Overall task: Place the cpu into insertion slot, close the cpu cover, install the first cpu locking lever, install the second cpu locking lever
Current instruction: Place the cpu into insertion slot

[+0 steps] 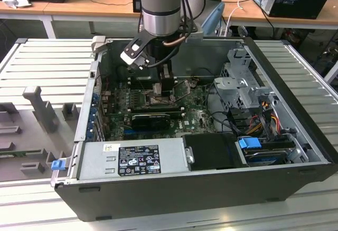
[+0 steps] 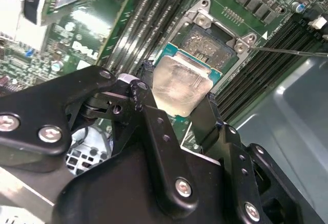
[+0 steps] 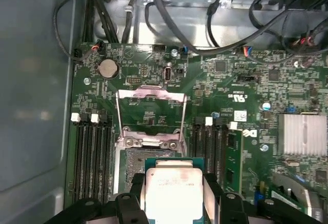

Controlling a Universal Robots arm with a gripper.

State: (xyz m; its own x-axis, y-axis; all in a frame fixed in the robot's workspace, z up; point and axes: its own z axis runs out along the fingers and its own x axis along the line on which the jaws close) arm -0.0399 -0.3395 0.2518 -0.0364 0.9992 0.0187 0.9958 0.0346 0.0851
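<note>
- Exterior view: the gripper (image 1: 160,91) reaches down inside the case (image 1: 296,151) over the board (image 1: 198,116). The arm hides what lies under it, so how high it hangs cannot be judged here.
- Second wrist view: the jaws pinch the cpu (image 2: 182,83) by two opposite edges. It hangs near the slot (image 2: 215,44) and overlaps its near side; whether the two touch I cannot tell. To do this step well, I would square the chip's edges to the slot's frame, hold it level, and lower it straight down without sliding it over the pins.
- First wrist view: the cover (image 3: 151,90) is flipped open beyond the slot (image 3: 134,158), so the way looks free. The cpu (image 3: 174,190) hides the slot's near part, and the picture's edge cuts off its own near edge. Any corner mark or notch is too small to make out, so its orientation cannot be checked.
</note>
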